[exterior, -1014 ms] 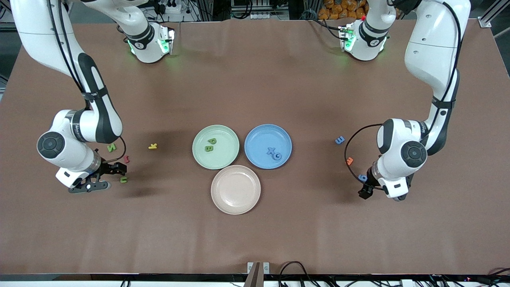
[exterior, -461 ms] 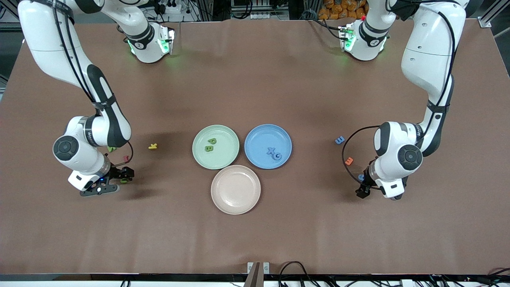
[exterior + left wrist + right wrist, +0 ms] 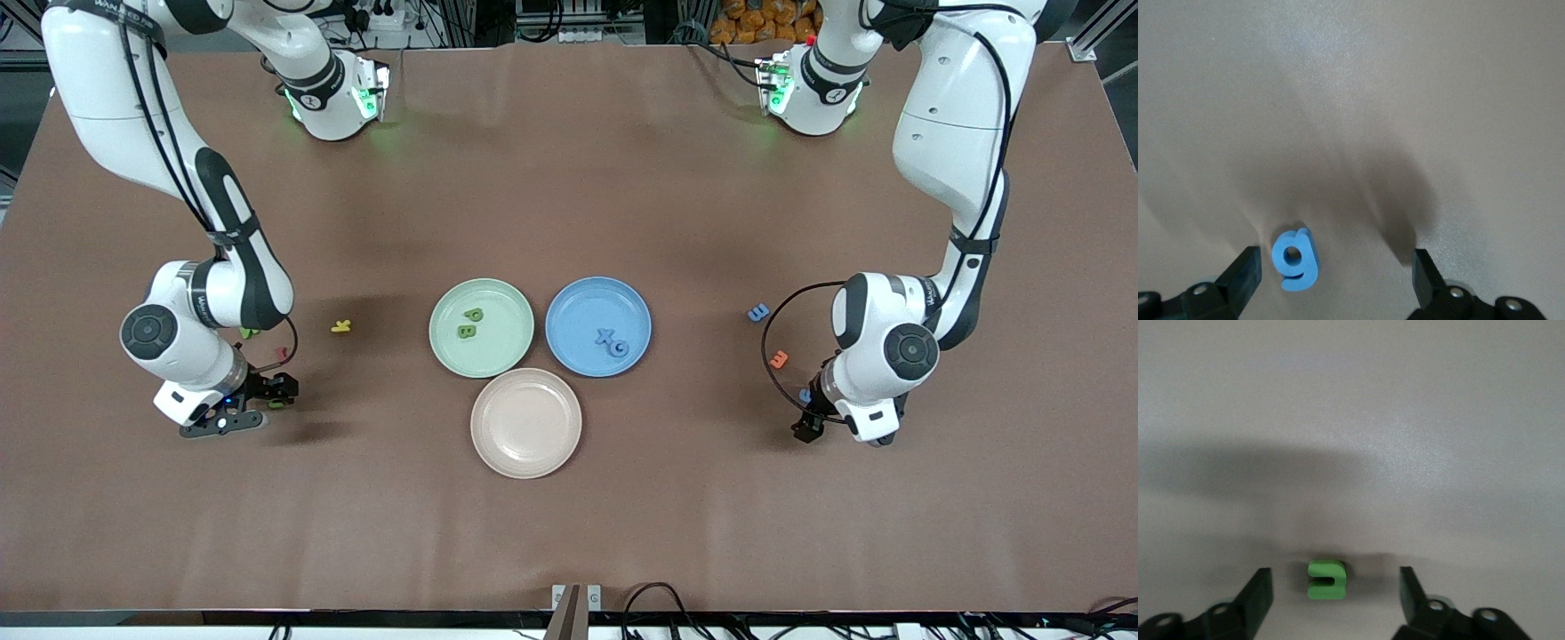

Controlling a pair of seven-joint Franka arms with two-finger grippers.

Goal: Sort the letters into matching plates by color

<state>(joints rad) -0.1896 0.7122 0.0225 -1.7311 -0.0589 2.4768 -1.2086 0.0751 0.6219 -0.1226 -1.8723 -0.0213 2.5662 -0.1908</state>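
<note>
Spanning a matte brown table (image 3: 569,516): smooth round green plate (image 3: 502,351) and blue plate (image 3: 582,307) side by side, each holding two foam letters; right gripper (image 3: 1333,592) open around a chunky green U-piece (image 3: 1327,579); left gripper (image 3: 1333,275) open around a blue "g" (image 3: 1297,258).

Brown table (image 3: 569,178) under even light
</note>
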